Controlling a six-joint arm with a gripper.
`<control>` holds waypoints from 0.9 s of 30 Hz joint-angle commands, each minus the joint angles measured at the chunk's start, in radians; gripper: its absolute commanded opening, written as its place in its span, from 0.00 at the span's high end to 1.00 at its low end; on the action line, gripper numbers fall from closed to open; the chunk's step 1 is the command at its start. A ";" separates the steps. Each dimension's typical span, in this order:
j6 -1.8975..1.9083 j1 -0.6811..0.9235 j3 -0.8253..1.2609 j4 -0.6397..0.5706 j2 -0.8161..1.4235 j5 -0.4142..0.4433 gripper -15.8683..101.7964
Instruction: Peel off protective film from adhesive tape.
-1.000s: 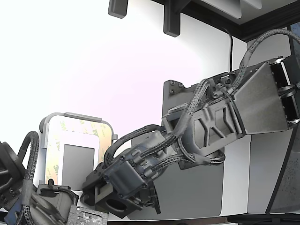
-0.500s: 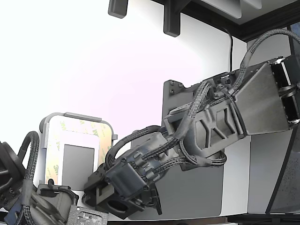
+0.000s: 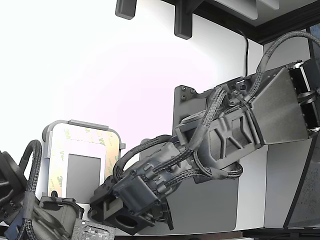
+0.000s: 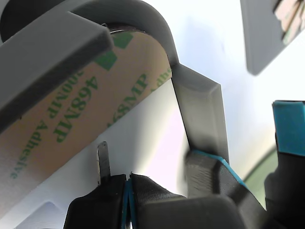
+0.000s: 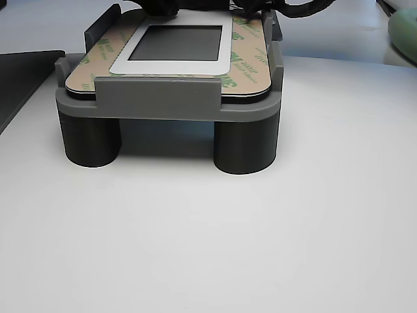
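Exterior view has the big grey arm (image 3: 235, 127) reaching down from the exterior view's right toward a light grey tray (image 3: 55, 130) sitting at the lower left of that view, next to a large dark grey mat (image 3: 210, 200). The other view shows that tray raised on stubby round legs on a white table (image 5: 208, 248).

Inside the tray is the adhesive tape (image 5: 244, 65), flat strips forming a frame around a white border (image 5: 124, 65) and a grey square (image 5: 179, 42). It's all faced with the protective film (image 4: 71, 114), a cream-tan paper liner with green "468MP Adhesive" print, lying flat with a rounded corner tucked into the tray's corner.

Wrist view gets the gripper (image 4: 127, 183) right at the liner's inner edge, over the white border. Its dark fingertips (image 4: 147, 188) look pressed together with just a thin blue seam between them, and I can't tell if they've pinched any liner.
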 commanded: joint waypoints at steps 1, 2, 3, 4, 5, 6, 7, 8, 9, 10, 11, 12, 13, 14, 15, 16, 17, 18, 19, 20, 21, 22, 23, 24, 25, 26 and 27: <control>-0.002 -0.008 -0.021 -0.006 0.034 0.000 0.93; 0.000 -0.008 -0.014 -0.014 0.035 0.000 0.93; 0.000 -0.008 -0.006 -0.021 0.037 -0.002 0.93; -0.003 -0.011 0.002 -0.031 0.037 -0.005 0.93; -0.003 -0.014 0.006 -0.038 0.037 -0.008 0.93; -0.005 -0.014 0.008 -0.040 0.035 -0.009 0.93; -0.005 -0.015 0.008 -0.040 0.035 -0.009 0.93; -0.005 -0.015 0.008 -0.040 0.035 -0.011 0.93; -0.005 -0.015 0.009 -0.040 0.035 -0.011 0.93; -0.005 -0.015 0.009 -0.040 0.035 -0.011 0.93; -0.005 -0.015 0.009 -0.040 0.035 -0.011 0.93; -0.003 -0.015 0.009 -0.038 0.035 -0.011 0.93; -0.002 -0.015 0.009 -0.035 0.035 -0.009 0.93; 0.000 -0.014 0.008 -0.031 0.035 -0.008 0.93; 0.002 -0.014 0.006 -0.028 0.035 -0.008 0.93; 0.002 -0.012 0.005 -0.023 0.037 -0.006 0.93; 0.003 -0.012 0.003 -0.020 0.037 -0.006 0.93; 0.003 -0.012 0.002 -0.020 0.037 -0.006 0.93; 0.003 -0.012 0.000 -0.018 0.037 -0.006 0.93; 0.003 -0.012 -0.002 -0.015 0.035 -0.006 0.94; 0.003 -0.012 -0.003 -0.015 0.035 -0.006 0.94; 0.003 -0.012 -0.003 -0.015 0.034 -0.006 0.94; 0.003 -0.012 -0.005 -0.018 0.032 -0.006 0.94; 0.002 -0.012 -0.008 -0.020 0.029 -0.006 0.94; 0.000 -0.012 -0.012 -0.020 0.025 -0.006 0.94; 0.000 -0.012 -0.020 -0.017 0.020 -0.006 0.94; -0.002 -0.012 -0.028 -0.015 0.015 -0.006 0.94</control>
